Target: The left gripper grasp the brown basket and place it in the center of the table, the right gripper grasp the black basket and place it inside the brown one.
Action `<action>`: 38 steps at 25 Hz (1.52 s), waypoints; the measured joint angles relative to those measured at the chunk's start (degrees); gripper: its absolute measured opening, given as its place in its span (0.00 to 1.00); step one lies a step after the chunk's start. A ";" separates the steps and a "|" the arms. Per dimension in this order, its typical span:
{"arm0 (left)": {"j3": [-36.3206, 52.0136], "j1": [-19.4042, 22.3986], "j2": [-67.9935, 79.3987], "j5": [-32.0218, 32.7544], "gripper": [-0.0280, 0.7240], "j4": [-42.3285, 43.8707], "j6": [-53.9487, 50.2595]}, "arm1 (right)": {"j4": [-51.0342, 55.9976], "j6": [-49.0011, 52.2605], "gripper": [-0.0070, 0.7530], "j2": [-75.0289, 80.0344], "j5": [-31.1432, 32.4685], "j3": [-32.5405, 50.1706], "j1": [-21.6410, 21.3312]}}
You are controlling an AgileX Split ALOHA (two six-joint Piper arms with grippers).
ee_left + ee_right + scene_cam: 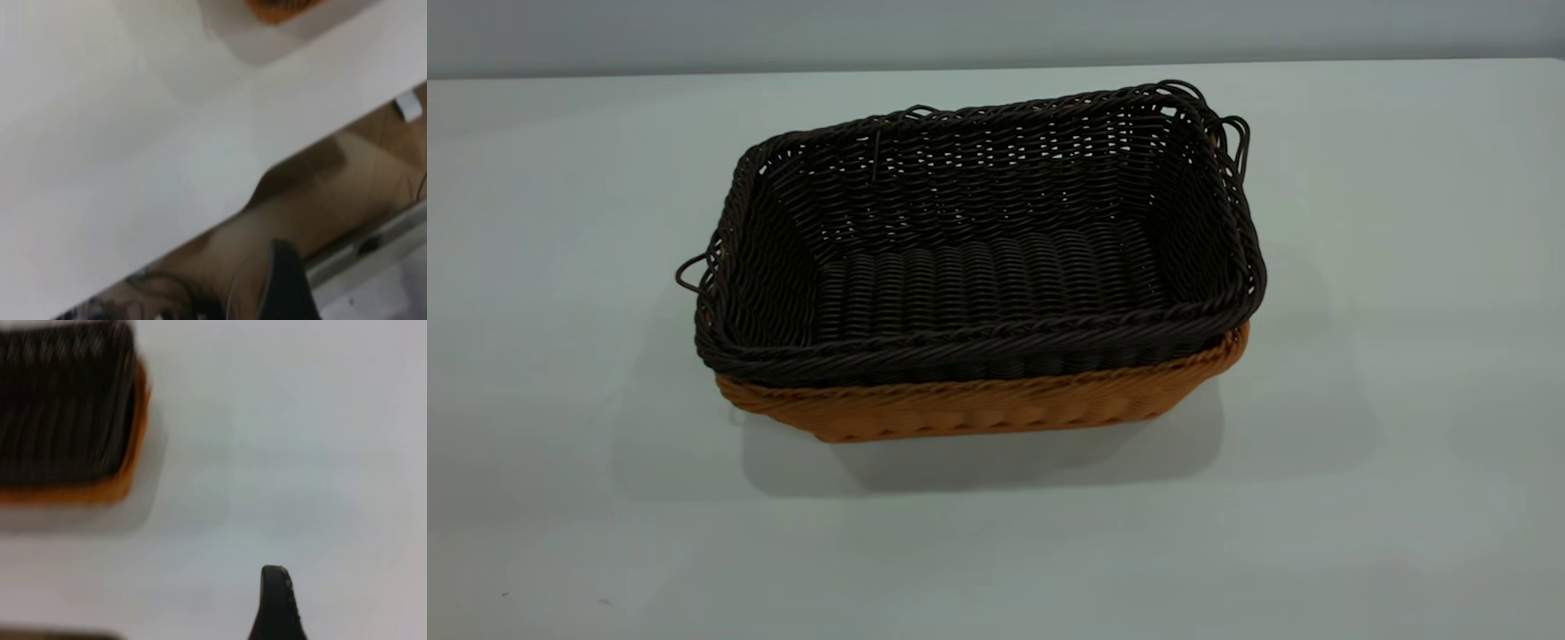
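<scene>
The black basket sits nested inside the brown basket, whose tan wall shows only below the dark rim, the pair near the middle of the surface. Nesting looks finished, so both arms keep away from the baskets (neither shows from outside): the left gripper beyond the surface's edge, the right gripper well apart; I cannot tell how their fingers stand.

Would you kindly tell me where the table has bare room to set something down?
The table is bare left, right and in front of the stacked baskets, and in a narrower strip behind them. Only the middle is taken: the black basket sits nested in the brown basket.
</scene>
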 joint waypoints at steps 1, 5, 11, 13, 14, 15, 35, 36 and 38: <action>0.00 0.00 -1.02 0.00 0.66 0.00 0.00 | 0.00 0.00 0.62 -1.99 0.00 0.00 -1.06; 0.00 0.22 -5.42 0.24 0.66 0.00 0.00 | 0.05 0.00 0.62 -5.68 0.77 0.00 -2.13; 0.00 11.77 -8.96 0.41 0.66 0.00 0.00 | 0.24 0.00 0.62 -5.68 0.90 0.00 -2.13; 0.00 17.24 -10.61 0.41 0.66 0.00 0.00 | 0.31 0.00 0.62 -5.68 0.90 0.00 -2.13; 0.00 19.97 -11.81 0.41 0.66 0.00 0.00 | 0.31 0.00 0.62 -5.68 0.90 0.00 -2.13; 0.00 22.23 -12.96 0.49 0.66 0.00 0.05 | 0.31 0.00 0.62 -5.68 0.90 0.00 -2.13; 0.00 26.14 -18.59 1.09 0.66 0.01 0.05 | 0.31 0.00 0.62 -5.68 0.90 0.00 -2.13; 0.00 26.14 -18.59 1.09 0.66 0.01 0.05 | 0.31 0.00 0.62 -5.68 0.90 0.00 -2.13; 0.00 26.14 -18.59 1.09 0.66 0.01 0.05 | 0.31 0.00 0.62 -5.68 0.90 0.00 -2.13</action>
